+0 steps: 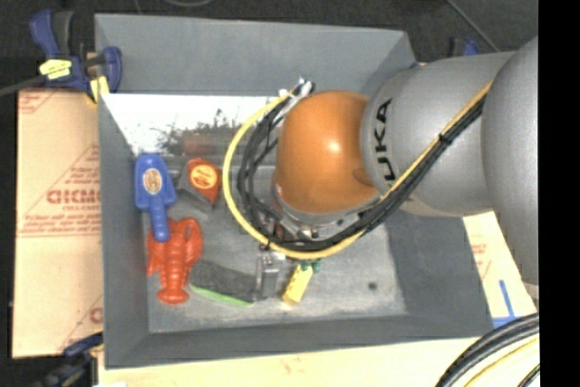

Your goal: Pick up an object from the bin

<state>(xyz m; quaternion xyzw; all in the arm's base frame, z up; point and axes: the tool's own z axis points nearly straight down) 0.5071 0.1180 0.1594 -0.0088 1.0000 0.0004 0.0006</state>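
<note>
My gripper (269, 273) reaches down near the bin's front, just under the arm's orange cover. Its tip stands over the right end of a dark flat thing (220, 277) lying on the floor. A thin green stick (217, 295) runs along that thing's front edge. A small yellow piece (297, 285) lies right beside the gripper, on its right. A red toy lobster (175, 258) lies to the left of the dark thing.
A blue toy tool (154, 192) and an orange round thing (203, 177) lie toward the bin's back left. The arm and its cables cover the bin's middle and right. The lobster lies close to the left wall.
</note>
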